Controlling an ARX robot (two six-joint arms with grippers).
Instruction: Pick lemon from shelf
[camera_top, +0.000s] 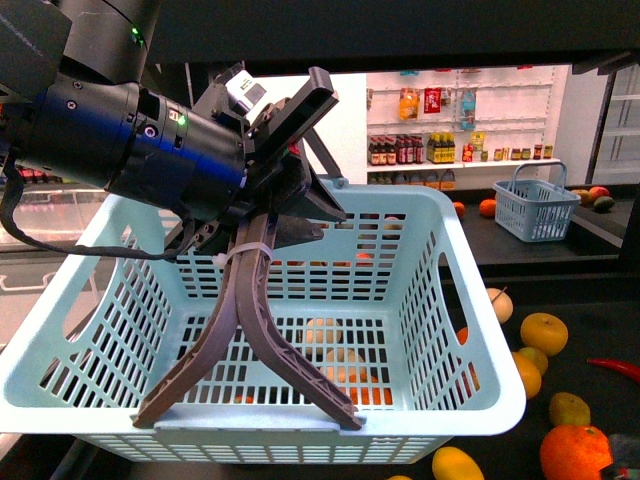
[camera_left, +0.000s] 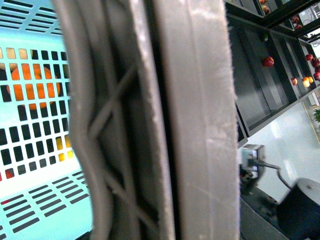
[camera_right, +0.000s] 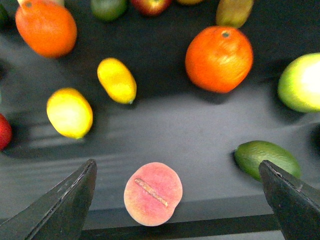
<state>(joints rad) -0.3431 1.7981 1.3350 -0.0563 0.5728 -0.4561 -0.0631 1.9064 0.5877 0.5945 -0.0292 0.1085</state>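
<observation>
In the right wrist view a bright yellow oval lemon (camera_right: 69, 112) lies on the black deck of the shelf (camera_right: 195, 135). My right gripper (camera_right: 176, 167) is open above the deck. The lemon lies well beyond one fingertip and off to its side. A pink peach (camera_right: 152, 193) sits between the fingers at the deck's rim. My left gripper (camera_top: 262, 218) is shut on the brown basket handle (camera_top: 250, 330) and holds the pale blue basket (camera_top: 480, 300) in front of me. That handle (camera_left: 165, 120) fills the left wrist view.
A longer, deeper yellow fruit (camera_right: 116, 80) lies beside the lemon. Two oranges (camera_right: 218, 59) (camera_right: 46, 27), a green fruit (camera_right: 267, 159) and a pale green one (camera_right: 302, 82) lie around. More fruit (camera_top: 543, 332) sits right of the basket. A small blue basket (camera_top: 537, 205) stands farther back.
</observation>
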